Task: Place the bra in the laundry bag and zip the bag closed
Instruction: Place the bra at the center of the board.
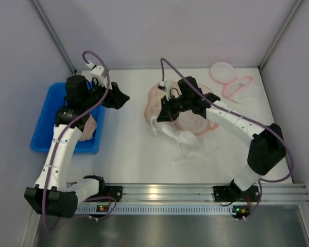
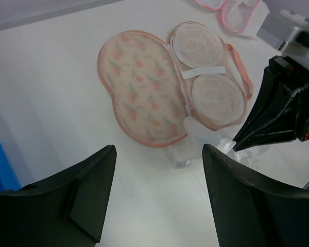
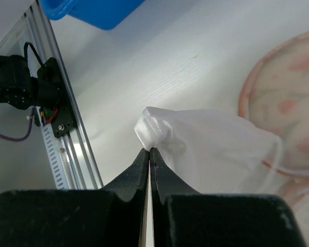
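Two states: left claw [image 2: 157, 172] gapes empty, right claw [image 3: 149, 151] pinches the bra [image 1: 186, 138], partly hidden beneath it.

Bright, even light falls from overhead, and shadows on the white table [image 1: 129, 154] are soft and faint. A glare patch sits on the metal rail [image 1: 159, 191] at the near edge. In the wrist views the left pincer [image 2: 158, 152] looms dark and soft-edged, and the white bra [image 3: 206, 149] is almost washed out.

Overhead view looks down; both close wrist views share the laundry bag [image 2: 139, 92].
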Controlling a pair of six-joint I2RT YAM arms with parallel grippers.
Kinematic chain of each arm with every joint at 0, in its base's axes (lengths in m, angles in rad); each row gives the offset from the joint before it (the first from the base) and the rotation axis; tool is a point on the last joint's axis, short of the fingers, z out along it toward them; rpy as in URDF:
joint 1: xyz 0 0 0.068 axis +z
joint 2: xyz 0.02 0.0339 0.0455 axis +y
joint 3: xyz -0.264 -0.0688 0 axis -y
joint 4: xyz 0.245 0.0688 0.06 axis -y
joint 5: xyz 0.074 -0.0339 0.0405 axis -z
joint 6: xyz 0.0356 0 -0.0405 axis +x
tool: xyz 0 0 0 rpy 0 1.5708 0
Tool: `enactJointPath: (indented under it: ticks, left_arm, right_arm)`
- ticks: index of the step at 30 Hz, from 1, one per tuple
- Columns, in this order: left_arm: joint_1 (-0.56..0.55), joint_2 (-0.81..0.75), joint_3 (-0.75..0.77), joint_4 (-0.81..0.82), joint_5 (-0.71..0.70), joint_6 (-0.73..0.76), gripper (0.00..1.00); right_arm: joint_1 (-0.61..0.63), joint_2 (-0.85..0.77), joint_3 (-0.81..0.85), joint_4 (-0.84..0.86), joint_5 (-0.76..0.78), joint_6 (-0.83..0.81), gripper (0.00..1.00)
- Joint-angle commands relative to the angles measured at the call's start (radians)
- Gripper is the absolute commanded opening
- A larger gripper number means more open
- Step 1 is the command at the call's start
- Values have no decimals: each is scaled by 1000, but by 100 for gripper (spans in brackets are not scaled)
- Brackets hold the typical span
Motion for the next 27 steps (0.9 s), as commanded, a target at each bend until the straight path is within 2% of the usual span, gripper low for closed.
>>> enactJointPath:
  ticks: [1,4,7,11,13,14,15,18,21,25,27]
  left_arm:
    - [40,-32,-30,19,27,0,73]
    - [54,-60,-59,4,27,69,72]
    - [59,-95,-113,-2,23,132,72]
    - [62,-103,-185,-33,24,213,72]
    - [62,-95,-205,-69,29,276,72]
    - [62,-89,-209,-88,36,304,72]
    - [62,-86,-210,-103,39,328,72]
    - [62,-39,-214,-171,62,426,70]
    - [49,32,-226,-233,66,517,69]
    - [-106,126,-265,-254,-55,562,67]
    - [-138,193,-259,-252,-85,537,66]
  right_arm:
    - [110,92,106,133,48,-42,0]
    - [143,215,198,95,-4,-64,0]
    - [166,244,232,84,-41,-68,0]
    - [189,249,234,-12,-64,-108,44]
    - [169,174,171,-29,-23,-122,53]
    - [154,137,140,-26,-15,-124,62]
    - [108,102,108,-28,-11,-115,65]
    - [10,4,16,-116,-23,-134,68]
    - [-20,-38,-79,-172,0,-157,66]
    - [-21,-32,-173,-138,25,-136,66]
    - [-21,-20,-188,-117,38,-130,67]
